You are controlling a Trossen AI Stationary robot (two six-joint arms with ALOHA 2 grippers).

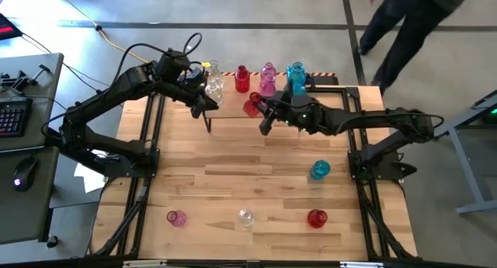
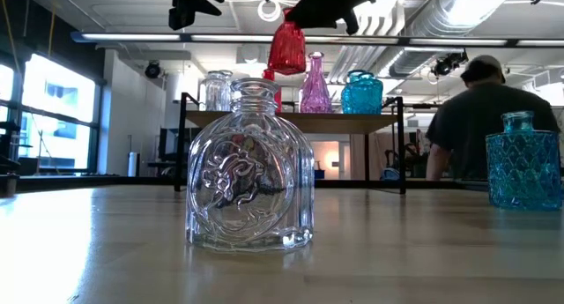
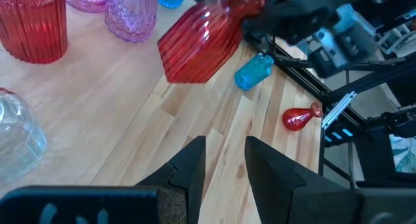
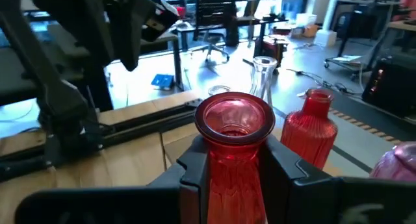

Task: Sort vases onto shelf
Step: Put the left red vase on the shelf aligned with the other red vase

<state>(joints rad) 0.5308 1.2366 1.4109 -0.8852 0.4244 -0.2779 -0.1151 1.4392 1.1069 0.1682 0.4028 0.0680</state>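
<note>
The shelf (image 1: 233,106) stands at the table's far middle. On it stand clear vases (image 1: 213,86), a red one (image 1: 242,78), two pink ones (image 1: 268,77) and two blue ones (image 1: 296,74). My right gripper (image 1: 264,106) is shut on a red ribbed vase (image 2: 286,47), carried tilted above the shelf (image 2: 352,121). My left gripper (image 3: 224,165) hovers over the shelf's left part, beside the clear vases, open, with nothing between its fingers. My right gripper pinches the red ribbed vase between its two fingers (image 4: 195,169) just below the flared mouth (image 4: 234,117). It comes nearly level from the table's right side. The vase is lifted clear of the shelf and tilted, its body (image 3: 195,45) hanging below and away from the fingers.
On the tabletop stand a blue vase (image 1: 320,169), a red one (image 1: 317,218), a clear one (image 1: 246,217) and a pink one (image 1: 176,217). A person (image 1: 411,27) moves beyond the far right corner. A keyboard (image 1: 12,116) lies on a desk to the left.
</note>
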